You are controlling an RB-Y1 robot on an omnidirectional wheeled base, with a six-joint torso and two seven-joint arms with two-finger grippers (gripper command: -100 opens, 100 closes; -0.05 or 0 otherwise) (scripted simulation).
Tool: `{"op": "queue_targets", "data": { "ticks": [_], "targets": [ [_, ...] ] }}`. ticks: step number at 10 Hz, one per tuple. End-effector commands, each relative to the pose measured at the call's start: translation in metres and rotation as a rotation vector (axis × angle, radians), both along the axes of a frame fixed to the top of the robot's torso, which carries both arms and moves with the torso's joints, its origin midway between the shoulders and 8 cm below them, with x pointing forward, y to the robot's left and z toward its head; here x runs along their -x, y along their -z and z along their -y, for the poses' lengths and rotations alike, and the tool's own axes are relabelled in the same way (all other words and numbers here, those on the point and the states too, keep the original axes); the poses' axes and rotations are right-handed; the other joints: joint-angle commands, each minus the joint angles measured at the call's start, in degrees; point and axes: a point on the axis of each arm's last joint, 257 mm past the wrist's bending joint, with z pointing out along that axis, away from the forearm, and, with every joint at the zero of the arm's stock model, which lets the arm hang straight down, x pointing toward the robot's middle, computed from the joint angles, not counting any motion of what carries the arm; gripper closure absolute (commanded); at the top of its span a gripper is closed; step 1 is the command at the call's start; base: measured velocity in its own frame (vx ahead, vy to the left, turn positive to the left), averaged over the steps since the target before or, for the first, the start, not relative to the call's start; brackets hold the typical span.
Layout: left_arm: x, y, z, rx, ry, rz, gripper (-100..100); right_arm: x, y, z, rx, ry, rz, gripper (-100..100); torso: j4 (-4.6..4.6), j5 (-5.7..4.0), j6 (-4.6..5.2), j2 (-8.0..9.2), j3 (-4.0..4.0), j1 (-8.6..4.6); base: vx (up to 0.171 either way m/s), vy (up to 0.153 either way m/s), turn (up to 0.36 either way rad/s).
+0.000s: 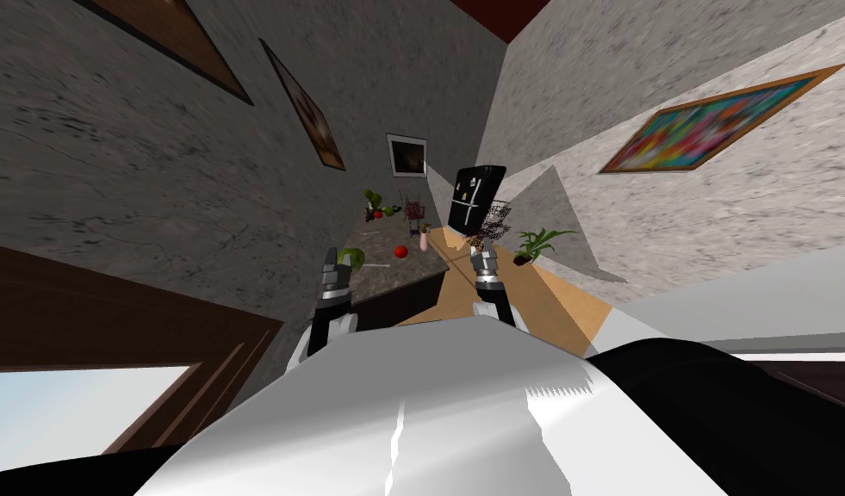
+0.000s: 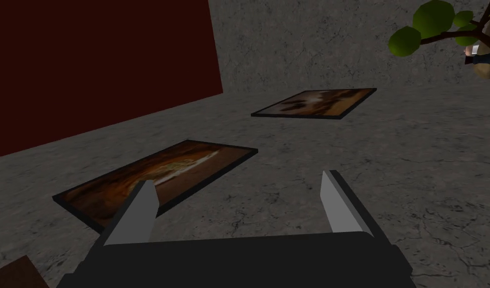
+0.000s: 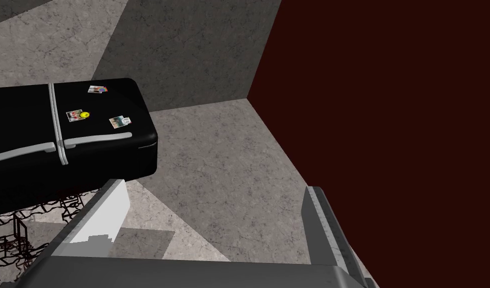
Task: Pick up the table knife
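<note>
A thin pale sliver (image 1: 377,266), probably the table knife, lies on the dark stone counter (image 1: 412,271) ahead of me, between a green object (image 1: 352,256) and a red apple (image 1: 400,251). My left gripper (image 1: 331,261) is held up just short of the counter's near left corner, close to the green object. In its wrist view the left gripper (image 2: 237,177) is open with nothing between its fingers, facing a grey wall. My right gripper (image 1: 481,253) hangs over the tan floor right of the counter. It is open and empty too (image 3: 215,186).
Further back on the counter stand a pink vase (image 1: 424,240), a leafy plant with red fruit (image 1: 376,207) and a small wire rack (image 1: 414,209). A black fridge (image 1: 476,196) and a wire basket (image 1: 496,222) stand beyond. A potted plant (image 1: 536,244) sits on the floor at right.
</note>
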Motion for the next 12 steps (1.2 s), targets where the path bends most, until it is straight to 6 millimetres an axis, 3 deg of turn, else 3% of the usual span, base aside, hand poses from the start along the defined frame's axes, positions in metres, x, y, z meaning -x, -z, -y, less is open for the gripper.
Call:
{"op": "queue_targets", "data": {
  "ticks": [1, 3, 12],
  "targets": [
    [-0.009, 0.008, -0.002, -0.008, 0.0, -0.024, -100, 0.0, 0.0, 0.0, 0.0, 0.0, 0.0, 0, 0.0, 0.0, 0.0, 0.0, 0.0, 0.0, -0.005, -0.013, -0.02],
    [-0.036, 0.026, -0.004, -0.038, -0.001, -0.093, -100, 0.0, 0.0, 0.0, 0.0, 0.0, 0.0, 0, 0.0, 0.0, 0.0, 0.0, 0.0, 0.01, -0.005, -0.015, -0.045],
    [-0.114, 0.089, -0.02, -0.095, -0.022, -0.314, -100, 0.0, 0.0, 0.0, 0.0, 0.0, 0.0, 0, 0.0, 0.0, -0.01, -0.01, -0.01, 0.02, -0.003, -0.012, -0.035]
  ]
}}
